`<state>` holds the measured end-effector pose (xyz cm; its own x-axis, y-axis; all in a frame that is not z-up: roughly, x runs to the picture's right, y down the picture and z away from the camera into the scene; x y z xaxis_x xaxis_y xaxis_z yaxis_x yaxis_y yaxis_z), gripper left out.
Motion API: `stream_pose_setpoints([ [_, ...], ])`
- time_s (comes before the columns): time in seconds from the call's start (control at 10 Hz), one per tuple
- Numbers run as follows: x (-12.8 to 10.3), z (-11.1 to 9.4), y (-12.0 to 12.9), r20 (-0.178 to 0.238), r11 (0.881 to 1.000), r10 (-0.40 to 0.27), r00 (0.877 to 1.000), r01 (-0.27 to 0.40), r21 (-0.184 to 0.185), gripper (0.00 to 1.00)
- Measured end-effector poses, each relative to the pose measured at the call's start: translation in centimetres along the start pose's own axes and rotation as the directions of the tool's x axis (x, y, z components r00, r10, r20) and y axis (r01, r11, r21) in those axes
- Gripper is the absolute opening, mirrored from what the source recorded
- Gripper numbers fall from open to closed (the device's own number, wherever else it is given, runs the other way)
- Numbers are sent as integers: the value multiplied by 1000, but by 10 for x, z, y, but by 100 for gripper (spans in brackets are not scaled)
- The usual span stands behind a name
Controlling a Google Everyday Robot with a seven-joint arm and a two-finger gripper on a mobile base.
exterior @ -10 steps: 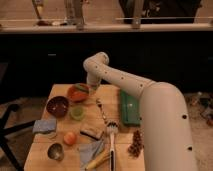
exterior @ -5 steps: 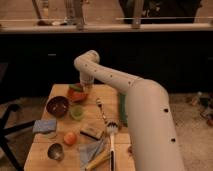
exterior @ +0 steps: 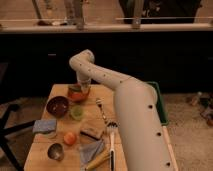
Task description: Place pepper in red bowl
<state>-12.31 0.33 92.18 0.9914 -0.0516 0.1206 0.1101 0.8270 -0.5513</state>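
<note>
The red bowl [exterior: 77, 94] stands at the far left part of the wooden table [exterior: 127, 107], bright orange-red. My gripper [exterior: 81, 86] hangs straight down from the bent white arm [exterior: 107, 77] and sits right over the bowl, at its rim. A small dark green shape [exterior: 74, 89] shows at the top of the bowl under the gripper. It looks like the pepper, mostly hidden by the gripper. I cannot tell whether it is held or lying in the bowl.
A maroon bowl [exterior: 57, 106] and a light-green cup [exterior: 76, 112] stand just in front of the red bowl. An orange fruit [exterior: 70, 137], a grey metal bowl [exterior: 55, 151], a blue cloth [exterior: 45, 125], a brown block [exterior: 92, 130] and a fork [exterior: 102, 107] lie nearer. A green tray [exterior: 162, 105] is at the right.
The arm has swung left and its wrist has come down. The gripper has moved from right of the red bowl to directly over it.
</note>
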Motion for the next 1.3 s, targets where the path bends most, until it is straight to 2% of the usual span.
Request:
stream_pose_setpoints([
  [0.4, 4, 16, -6, -29, 1000, 16, 999, -16, -24, 0],
  [0.7, 7, 16, -9, -21, 999, 35, 999, -36, -29, 2],
  [1.1, 6, 16, -10, -20, 999, 35, 999, -36, -28, 39],
  [1.3, 7, 16, -10, -20, 999, 35, 999, -36, -28, 60],
])
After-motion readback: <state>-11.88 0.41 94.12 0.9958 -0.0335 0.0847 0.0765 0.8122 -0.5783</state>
